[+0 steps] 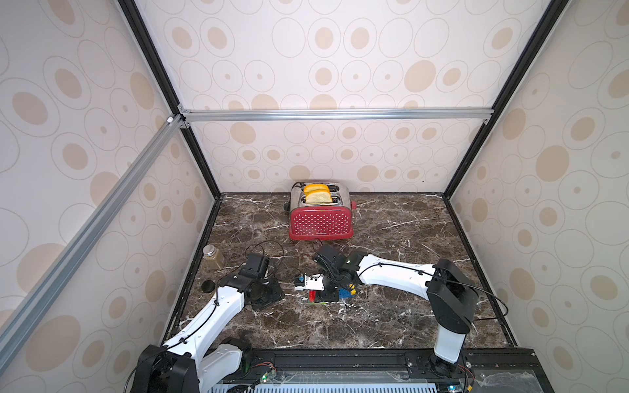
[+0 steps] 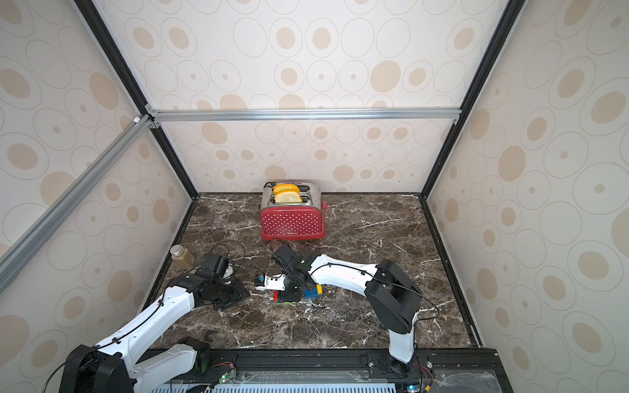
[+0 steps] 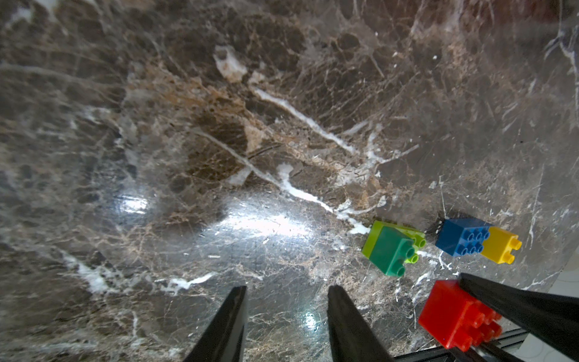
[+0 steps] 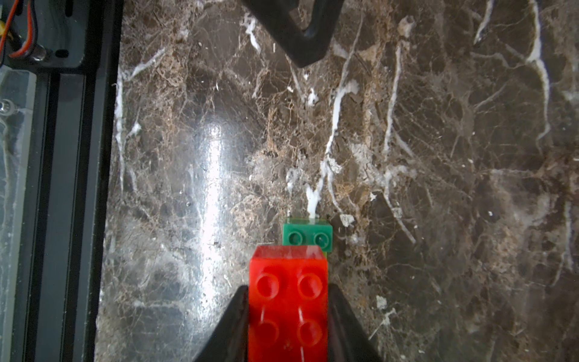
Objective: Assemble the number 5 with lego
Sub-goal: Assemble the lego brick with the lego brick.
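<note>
- Lego, red brick (image 4: 288, 301): clamped at its two sides by the right tool (image 4: 288, 287), studs turned toward the wrist camera; held at the middle of the bench (image 1: 374, 323), toward its front, close to the green pair yet apart from it.
- Lego, dark-green brick (image 3: 390, 250): seated on the lime-green brick (image 3: 377, 227), the pair rested on the bench.
- Lego, blue brick (image 3: 460, 236) and yellow brick (image 3: 499, 244): joined side to side, laid on the bench just beside the green pair, not touching it.
- Left tool (image 3: 286, 287): fingers spread, nothing gripped between them; hung over bare bench to the left of the bricks.
- Jar (image 1: 213, 257): brown contents, stood at the left edge of the bench, farther back.
- Toaster (image 1: 321, 221): red with white dots, set against the back wall; two slices of bread (image 1: 318, 194) are seen raised in its slots.
</note>
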Robot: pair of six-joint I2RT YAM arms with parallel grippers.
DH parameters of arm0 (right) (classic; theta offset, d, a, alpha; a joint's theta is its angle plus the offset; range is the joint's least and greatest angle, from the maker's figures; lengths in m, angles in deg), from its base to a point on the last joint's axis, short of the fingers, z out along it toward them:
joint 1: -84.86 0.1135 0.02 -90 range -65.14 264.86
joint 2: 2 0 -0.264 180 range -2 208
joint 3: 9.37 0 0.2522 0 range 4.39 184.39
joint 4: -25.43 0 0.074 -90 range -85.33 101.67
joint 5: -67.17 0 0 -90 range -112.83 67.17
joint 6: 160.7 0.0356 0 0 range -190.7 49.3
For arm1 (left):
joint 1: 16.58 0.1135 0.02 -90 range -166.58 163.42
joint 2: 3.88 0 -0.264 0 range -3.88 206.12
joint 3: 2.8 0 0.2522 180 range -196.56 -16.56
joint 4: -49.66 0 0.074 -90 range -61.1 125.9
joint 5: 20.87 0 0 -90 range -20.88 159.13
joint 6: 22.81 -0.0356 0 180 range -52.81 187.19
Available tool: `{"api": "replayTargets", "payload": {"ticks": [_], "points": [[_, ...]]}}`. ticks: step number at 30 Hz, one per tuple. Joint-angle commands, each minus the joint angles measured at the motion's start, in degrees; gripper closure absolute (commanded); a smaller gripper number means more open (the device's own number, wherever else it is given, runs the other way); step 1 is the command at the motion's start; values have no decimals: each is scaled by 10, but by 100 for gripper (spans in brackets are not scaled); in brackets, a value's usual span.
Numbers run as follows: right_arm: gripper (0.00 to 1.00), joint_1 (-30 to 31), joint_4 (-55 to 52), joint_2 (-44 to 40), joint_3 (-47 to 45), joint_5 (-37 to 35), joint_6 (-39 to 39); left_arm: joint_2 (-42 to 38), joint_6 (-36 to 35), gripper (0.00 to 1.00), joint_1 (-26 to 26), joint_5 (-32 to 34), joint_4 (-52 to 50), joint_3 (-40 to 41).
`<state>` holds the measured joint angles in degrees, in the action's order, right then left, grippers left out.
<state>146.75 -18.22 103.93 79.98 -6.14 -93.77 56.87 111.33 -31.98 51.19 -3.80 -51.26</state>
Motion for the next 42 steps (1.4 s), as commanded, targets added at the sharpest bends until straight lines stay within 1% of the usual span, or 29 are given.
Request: {"api": "replayTargets", "payload": {"ticks": [1,13,20,26,36,42], "points": [[89,5,-15,20,18,-9,-2,3,1,56,5,-2,0,0],[89,9,-2,43,18,-19,9,11,-1,56,6,-4,7,2],[90,10,13,49,14,-41,14,13,1,56,5,-4,8,6],[90,9,16,54,11,-37,14,14,1,56,5,-4,8,6],[90,10,16,51,-4,-39,17,17,1,56,5,-4,9,6],[90,10,18,47,-21,-55,17,17,2,56,5,-3,9,7]]}}
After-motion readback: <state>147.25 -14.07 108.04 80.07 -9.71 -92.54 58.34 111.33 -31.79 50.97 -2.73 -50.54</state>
